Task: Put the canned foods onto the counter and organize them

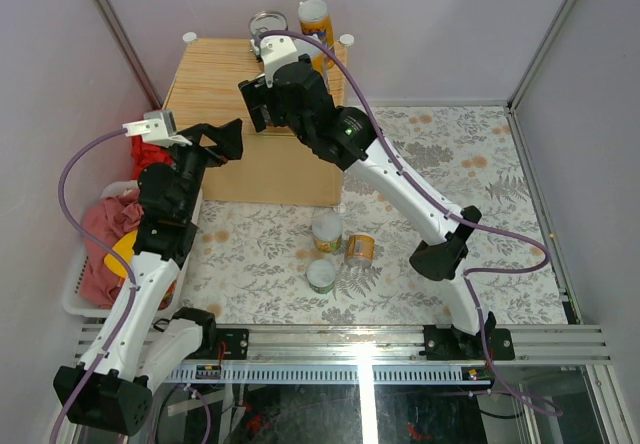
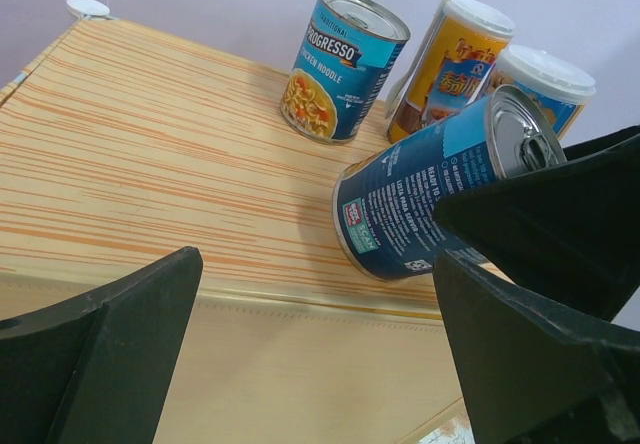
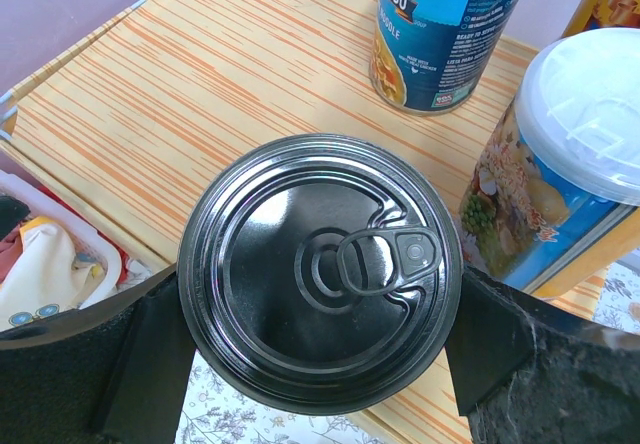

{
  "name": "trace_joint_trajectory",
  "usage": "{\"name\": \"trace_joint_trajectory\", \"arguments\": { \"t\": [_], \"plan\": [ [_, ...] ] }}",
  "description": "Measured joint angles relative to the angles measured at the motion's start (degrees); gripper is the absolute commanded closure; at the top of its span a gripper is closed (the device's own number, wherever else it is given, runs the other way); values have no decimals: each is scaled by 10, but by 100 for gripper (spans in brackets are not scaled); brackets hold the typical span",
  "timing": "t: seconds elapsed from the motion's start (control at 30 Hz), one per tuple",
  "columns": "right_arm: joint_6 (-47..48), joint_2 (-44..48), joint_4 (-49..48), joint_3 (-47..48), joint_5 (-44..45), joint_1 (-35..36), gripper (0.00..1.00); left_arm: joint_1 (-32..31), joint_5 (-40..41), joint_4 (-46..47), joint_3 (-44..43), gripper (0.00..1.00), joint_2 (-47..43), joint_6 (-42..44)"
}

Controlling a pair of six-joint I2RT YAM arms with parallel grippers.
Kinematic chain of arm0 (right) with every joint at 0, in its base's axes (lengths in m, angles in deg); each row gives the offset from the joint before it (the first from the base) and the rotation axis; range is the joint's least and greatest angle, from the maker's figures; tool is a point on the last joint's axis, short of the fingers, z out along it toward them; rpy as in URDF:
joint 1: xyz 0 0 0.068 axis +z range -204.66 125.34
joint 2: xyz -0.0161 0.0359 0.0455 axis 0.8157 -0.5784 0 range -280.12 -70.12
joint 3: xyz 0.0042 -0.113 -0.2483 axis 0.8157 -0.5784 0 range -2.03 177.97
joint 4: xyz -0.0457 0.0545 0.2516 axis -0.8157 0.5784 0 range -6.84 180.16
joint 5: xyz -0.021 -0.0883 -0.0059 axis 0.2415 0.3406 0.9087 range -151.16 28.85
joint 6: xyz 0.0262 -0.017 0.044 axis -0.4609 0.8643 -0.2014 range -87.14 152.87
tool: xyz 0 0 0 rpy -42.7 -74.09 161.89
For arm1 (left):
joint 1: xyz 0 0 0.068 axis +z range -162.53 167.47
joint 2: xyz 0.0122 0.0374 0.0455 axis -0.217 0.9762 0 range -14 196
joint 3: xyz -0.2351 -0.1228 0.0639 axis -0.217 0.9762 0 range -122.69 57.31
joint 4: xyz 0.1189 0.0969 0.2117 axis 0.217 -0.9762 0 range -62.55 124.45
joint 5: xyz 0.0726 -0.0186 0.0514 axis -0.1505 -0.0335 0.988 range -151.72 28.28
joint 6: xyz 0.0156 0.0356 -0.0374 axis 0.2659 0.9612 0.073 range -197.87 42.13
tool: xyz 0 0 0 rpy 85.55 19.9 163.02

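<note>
- The right gripper (image 3: pixel 320 294) has its jaws clamped on the sides of a dark-blue cylindrical tin with a silvery pull-tab lid (image 3: pixel 320 274). It holds the tin tilted over the light-wood counter with a striped plank top (image 1: pixel 215 74), at upper centre of the top view. Whether the tin's rim touches the planks I cannot tell. Let go at this tilt, it would likely topple and roll.
- A blue-labelled tub with a white plastic lid (image 3: pixel 565 154) stands just beside the held tin, at the right of the right wrist view. A blue Progresso soup tin (image 3: pixel 445 34) stands near, at the top. A sideways swing while straightening could knock either over.
- The left gripper (image 2: pixel 315 274), jaws apart and empty, hangs near the counter's front edge, close to the held tin. The two arms could collide.
- Three small tins (image 1: pixel 359 250) wait on the floral-patterned surface (image 1: pixel 260 244), lower centre of the top view. Crowding the back right corner may leave them little room.
</note>
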Motion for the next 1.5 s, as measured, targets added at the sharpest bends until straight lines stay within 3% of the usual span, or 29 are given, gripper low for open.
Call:
{"name": "trace_joint_trajectory", "arguments": {
  "t": [0.27, 0.47, 1.13, 1.5],
  "plan": [
    [-6, -3, -8, 0, -12, -6, 16, 0, -8, 9, 0, 0, 9, 0],
    [-10, -3, -9, 0, -22, -10, 8, 0, -10, 15, 0, 0, 10, 0],
    [-17, -3, -15, 0, -37, -15, 2, 0, -19, 20, 0, 0, 17, 0],
    [-26, -3, -73, 0, -48, -15, 0, 0, -19, 25, 0, 0, 19, 0]
  ]
}}
